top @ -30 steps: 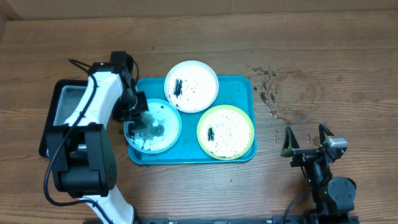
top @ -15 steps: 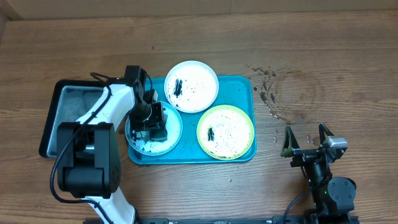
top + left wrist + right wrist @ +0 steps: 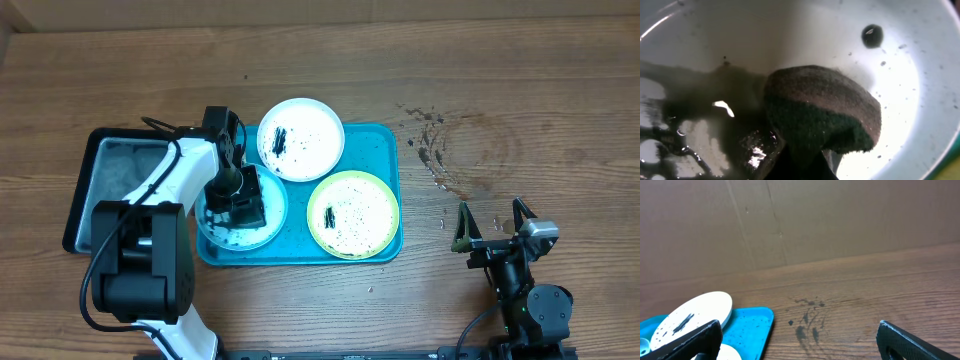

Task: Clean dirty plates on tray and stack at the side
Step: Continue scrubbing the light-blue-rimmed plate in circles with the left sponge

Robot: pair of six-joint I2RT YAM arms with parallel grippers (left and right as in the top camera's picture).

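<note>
The round light blue plastic plate could be dragged off the turquoise plastic tray by the green sponge clenched in the left fingers (right fingers spread, empty).

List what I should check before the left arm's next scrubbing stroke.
1. Sponge gripped by the left gripper: ok, it presses on the light blue plate.
2. Light blue plate clean: not ok, a dark smear and a speck show on it.
3. White plate seated flat: not ok, it overhangs the tray's far rim.
4. White plate and yellow-green plate clean: not ok, both carry black specks.
5. Right gripper out of the way: ok, open, over the table apart from the tray.
</note>
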